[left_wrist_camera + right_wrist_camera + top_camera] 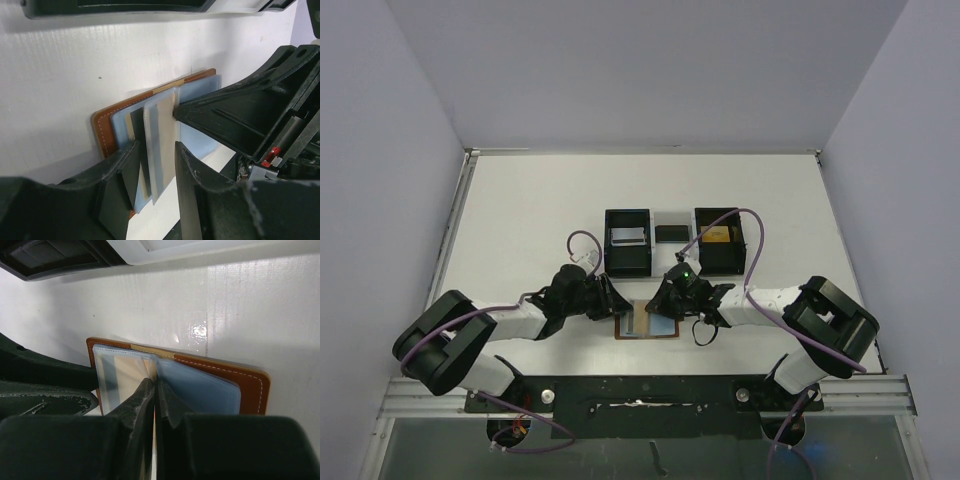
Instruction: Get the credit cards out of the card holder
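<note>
Top external, card holder (648, 323) flanked by both jaws, tray (628, 266) just beyond.

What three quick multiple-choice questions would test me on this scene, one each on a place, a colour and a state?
1. Where is the wallet? A in the tray; B on the table between the left claw and right claw; C in mid-air.
2. Its outside colour? A brown; B green; C red.
3. The wallet is: A snapped shut; B open; C torn in half.
Answers: 1 B, it lies flat with a claw at each side. 2 A, a brown stitched edge shows. 3 B, its blue-grey pockets show.
</note>
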Robot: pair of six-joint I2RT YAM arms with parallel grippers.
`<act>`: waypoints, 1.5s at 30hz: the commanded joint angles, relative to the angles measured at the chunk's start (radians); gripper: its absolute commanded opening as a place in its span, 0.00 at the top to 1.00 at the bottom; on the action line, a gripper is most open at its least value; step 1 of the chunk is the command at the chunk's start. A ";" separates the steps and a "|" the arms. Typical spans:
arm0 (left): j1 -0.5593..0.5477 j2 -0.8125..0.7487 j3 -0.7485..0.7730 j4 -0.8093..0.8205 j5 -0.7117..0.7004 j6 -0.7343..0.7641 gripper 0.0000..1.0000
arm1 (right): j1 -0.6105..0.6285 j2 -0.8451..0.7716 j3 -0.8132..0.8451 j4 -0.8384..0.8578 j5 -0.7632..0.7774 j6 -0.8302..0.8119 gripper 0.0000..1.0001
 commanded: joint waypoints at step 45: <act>-0.167 0.034 0.176 -0.011 -0.046 -0.033 0.67 | -0.056 -0.478 -0.097 -0.270 0.265 0.068 0.58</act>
